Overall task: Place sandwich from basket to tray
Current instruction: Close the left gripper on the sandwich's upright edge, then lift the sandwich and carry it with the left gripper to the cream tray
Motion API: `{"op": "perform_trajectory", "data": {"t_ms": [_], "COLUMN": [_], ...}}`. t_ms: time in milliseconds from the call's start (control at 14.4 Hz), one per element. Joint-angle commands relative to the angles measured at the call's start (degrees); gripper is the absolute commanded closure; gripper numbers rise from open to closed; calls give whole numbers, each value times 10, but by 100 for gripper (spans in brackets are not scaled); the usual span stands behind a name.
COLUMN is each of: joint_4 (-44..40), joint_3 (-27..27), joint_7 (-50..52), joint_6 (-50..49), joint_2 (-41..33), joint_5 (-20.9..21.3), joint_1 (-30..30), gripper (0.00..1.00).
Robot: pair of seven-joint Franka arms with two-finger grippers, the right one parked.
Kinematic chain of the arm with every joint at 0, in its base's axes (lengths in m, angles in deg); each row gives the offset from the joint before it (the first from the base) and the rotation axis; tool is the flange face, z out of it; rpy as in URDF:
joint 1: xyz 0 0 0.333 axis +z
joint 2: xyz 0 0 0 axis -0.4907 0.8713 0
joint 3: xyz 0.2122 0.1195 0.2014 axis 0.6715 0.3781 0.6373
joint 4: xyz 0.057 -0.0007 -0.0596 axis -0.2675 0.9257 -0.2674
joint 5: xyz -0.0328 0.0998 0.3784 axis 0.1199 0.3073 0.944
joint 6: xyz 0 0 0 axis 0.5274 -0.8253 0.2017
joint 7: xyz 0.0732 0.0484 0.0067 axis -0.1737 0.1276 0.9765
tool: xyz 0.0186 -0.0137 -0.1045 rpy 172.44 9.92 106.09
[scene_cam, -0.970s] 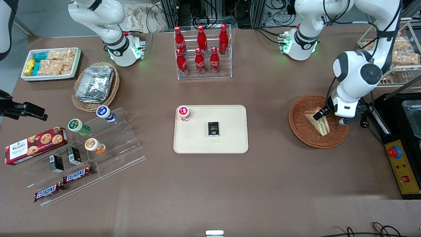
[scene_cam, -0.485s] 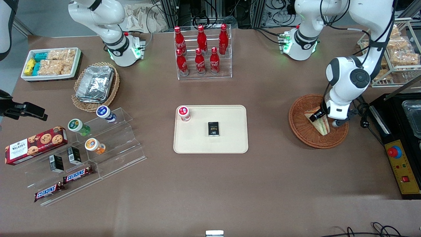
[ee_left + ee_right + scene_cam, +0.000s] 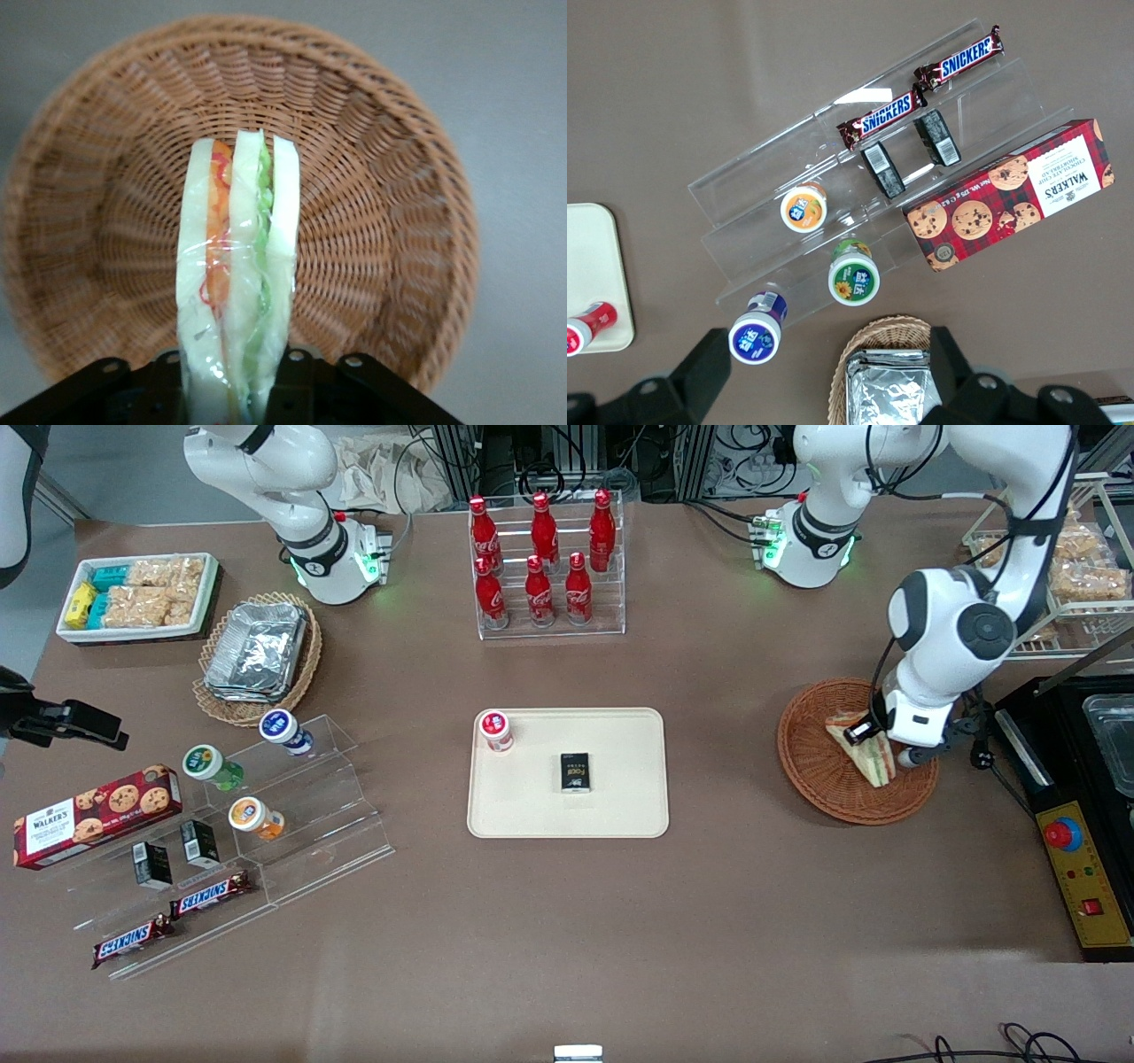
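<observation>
The sandwich [image 3: 861, 747] is a plastic-wrapped wedge of white bread with green and orange filling. It stands on edge between my gripper's fingers, over the reddish-brown wicker basket [image 3: 819, 772] at the working arm's end of the table. In the left wrist view the sandwich [image 3: 237, 266] sits clamped between the two black fingers [image 3: 299, 381], with the basket [image 3: 390, 221] below it. My gripper [image 3: 873, 742] is shut on the sandwich. The cream tray [image 3: 620, 815] lies at the table's middle.
On the tray stand a red-capped bottle [image 3: 496, 730] and a small black box [image 3: 575, 771]. A rack of red cola bottles [image 3: 542, 567] stands farther from the front camera. A black machine with a yellow control box [image 3: 1085, 877] lies beside the basket.
My gripper has closed on the sandwich, so the wedge now stands more upright over the basket. The arm's upper joint has shifted slightly.
</observation>
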Motion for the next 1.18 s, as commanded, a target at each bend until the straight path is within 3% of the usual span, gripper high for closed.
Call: {"op": "perform_trajectory", "data": {"t_ms": [0,208,485,832,1109], "joint_4": [-103,-284,-424,-430,-356], "joint_3": [1,2,-24,-169,-247], "joint_7": [-46,-84,-85,-51,-8], "joint_6": [-158,-372,-495,-476,-325], "joint_2": [-39,-31,-29,19,74], "joint_5": [9,5,-28,-39,-48], "joint_1": [-1,0,-20,-43,-47], "gripper": [100,100,100,100,100]}}
